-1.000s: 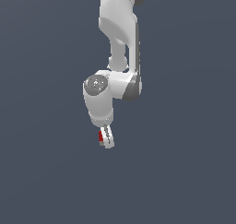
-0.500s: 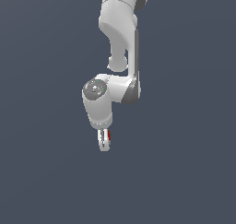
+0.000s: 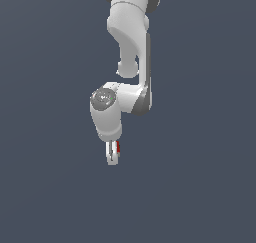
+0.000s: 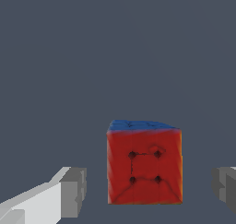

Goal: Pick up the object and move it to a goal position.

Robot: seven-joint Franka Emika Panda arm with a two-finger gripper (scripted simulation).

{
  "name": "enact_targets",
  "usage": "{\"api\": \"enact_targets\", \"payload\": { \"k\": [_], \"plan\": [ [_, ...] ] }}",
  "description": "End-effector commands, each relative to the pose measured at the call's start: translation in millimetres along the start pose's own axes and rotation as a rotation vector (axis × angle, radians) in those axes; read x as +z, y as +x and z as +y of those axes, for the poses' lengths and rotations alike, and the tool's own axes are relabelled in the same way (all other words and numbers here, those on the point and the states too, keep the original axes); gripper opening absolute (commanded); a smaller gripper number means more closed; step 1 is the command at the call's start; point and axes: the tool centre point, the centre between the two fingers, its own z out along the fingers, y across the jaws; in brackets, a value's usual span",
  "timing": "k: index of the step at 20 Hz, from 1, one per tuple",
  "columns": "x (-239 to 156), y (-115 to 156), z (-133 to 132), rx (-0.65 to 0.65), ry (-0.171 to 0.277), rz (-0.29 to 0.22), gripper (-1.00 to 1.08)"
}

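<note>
The object is a small cube with a red face and a blue face, seen large in the wrist view (image 4: 144, 168). It sits between my two grey fingertips, with a visible gap on each side, so the jaws are open around it and not touching it. In the exterior view only a sliver of red (image 3: 118, 147) shows at the exterior view's right side of my white gripper (image 3: 113, 154), which points straight down under the arm. The gripper also shows in the wrist view (image 4: 150, 191).
Only a flat, uniform dark grey-blue background surrounds the white arm (image 3: 131, 37) in both views. No other objects, edges or goal marker show.
The wrist has turned and the arm's lower links have stayed at about the same place in the exterior view. The red of the cube showed on the left of the fingers, now on their right. The gripper's height is nearly unchanged.
</note>
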Motion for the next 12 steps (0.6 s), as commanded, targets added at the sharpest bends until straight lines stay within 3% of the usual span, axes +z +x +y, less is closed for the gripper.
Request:
{"api": "enact_targets", "payload": {
  "k": [1,12],
  "plan": [
    [9,0,1,0.001,-0.001,0.0,1.0],
    [45,0,0,0.005,-0.001,0.0,1.0]
  ]
}}
